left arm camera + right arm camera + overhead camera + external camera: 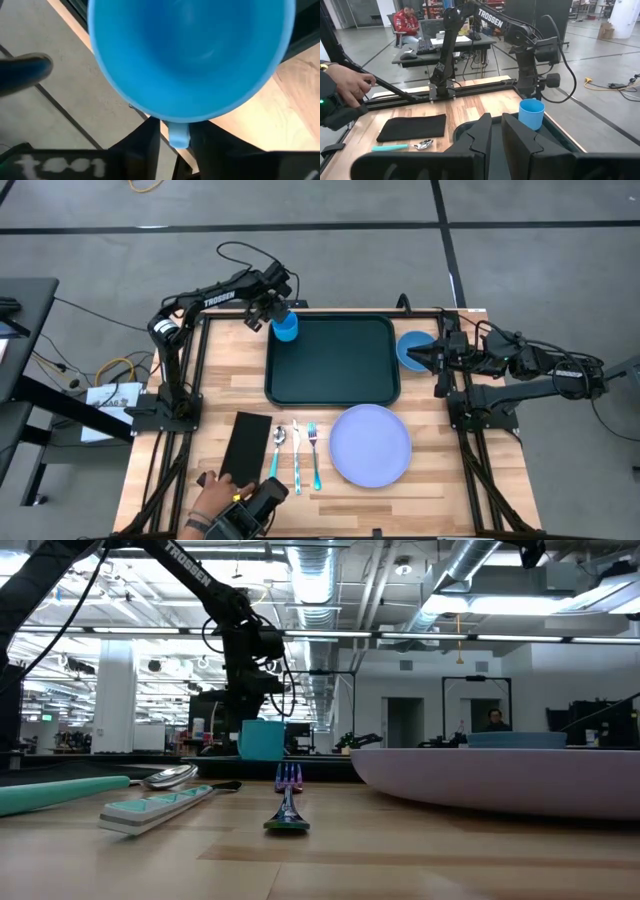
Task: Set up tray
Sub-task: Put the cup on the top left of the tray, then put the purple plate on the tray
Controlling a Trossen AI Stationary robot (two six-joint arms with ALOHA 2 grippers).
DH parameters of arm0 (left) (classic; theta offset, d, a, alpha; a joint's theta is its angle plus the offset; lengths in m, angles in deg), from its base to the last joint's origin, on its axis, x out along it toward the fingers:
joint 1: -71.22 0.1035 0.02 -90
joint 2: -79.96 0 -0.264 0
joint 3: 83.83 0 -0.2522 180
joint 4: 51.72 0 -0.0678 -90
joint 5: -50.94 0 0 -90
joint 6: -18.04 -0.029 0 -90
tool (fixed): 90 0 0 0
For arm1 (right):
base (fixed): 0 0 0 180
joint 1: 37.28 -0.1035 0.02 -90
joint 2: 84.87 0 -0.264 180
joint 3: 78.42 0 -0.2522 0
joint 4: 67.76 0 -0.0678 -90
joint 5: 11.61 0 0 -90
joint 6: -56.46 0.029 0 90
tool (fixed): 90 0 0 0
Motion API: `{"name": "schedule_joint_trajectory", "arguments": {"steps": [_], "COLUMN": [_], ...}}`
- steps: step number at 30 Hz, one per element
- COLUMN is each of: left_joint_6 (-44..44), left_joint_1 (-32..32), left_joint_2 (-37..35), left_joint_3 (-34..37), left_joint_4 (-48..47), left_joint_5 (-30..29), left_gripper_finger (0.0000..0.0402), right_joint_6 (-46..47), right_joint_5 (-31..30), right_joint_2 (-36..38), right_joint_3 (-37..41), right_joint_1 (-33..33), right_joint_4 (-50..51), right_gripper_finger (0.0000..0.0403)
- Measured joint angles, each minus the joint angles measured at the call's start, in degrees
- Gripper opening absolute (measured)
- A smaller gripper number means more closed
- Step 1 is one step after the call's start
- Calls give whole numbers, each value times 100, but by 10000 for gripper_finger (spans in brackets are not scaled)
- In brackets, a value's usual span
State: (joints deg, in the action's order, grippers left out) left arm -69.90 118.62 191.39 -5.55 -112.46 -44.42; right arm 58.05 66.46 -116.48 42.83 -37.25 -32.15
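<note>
The dark green-black tray (332, 360) lies at the table's far middle. My left gripper (278, 315) is opening on a blue cup (286, 329) at the tray's far-left corner; the cup also shows in the low view (262, 740) and the right wrist view (531, 114). My right gripper (412, 358) is shut and level, pointing toward the tray (465, 127) from the table's right. It sits over a blue bowl (410, 342) that rests on the table beside the tray's right rim. My left gripper (175, 130) has the cup's small handle tab (178, 136) between its two fingers, coming from above on the cup's far side. The cup stays upright, mouth up. Whether its base rests on the tray or hangs just above it, I cannot tell.
Near the table's front lie a lavender plate (370, 443), a fork (314, 450), a knife (296, 455), a spoon (278, 445) and a black napkin (247, 447). A person's hand (215, 492) with a dark device reaches in at the near edge by the napkin.
</note>
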Motion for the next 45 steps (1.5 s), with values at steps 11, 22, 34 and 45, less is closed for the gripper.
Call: {"name": "schedule_joint_trajectory", "arguments": {"steps": [11, 22, 34, 45], "left_joint_6": [0, 187, 2207, 6207], "left_joint_1": [6, 31, 61, 79], "left_joint_2": [1, 1, -15, -186], "left_joint_3": [0, -137, -1640, -2956], "left_joint_4": [18, -85, -1884, -3889], "left_joint_5": [-613, -1123, -1751, 603], "left_gripper_finger": [177, 193, 192, 192], "right_joint_6": [0, 0, -2, -4], "right_joint_5": [0, 0, 0, -2], "right_joint_2": [1, 1, 0, 2], "right_joint_3": [0, 0, 0, 0], "right_joint_1": [0, -1, -1, -2], "right_joint_4": [0, 0, 0, -63], "right_gripper_finger": [38, 38, 38, 38]}}
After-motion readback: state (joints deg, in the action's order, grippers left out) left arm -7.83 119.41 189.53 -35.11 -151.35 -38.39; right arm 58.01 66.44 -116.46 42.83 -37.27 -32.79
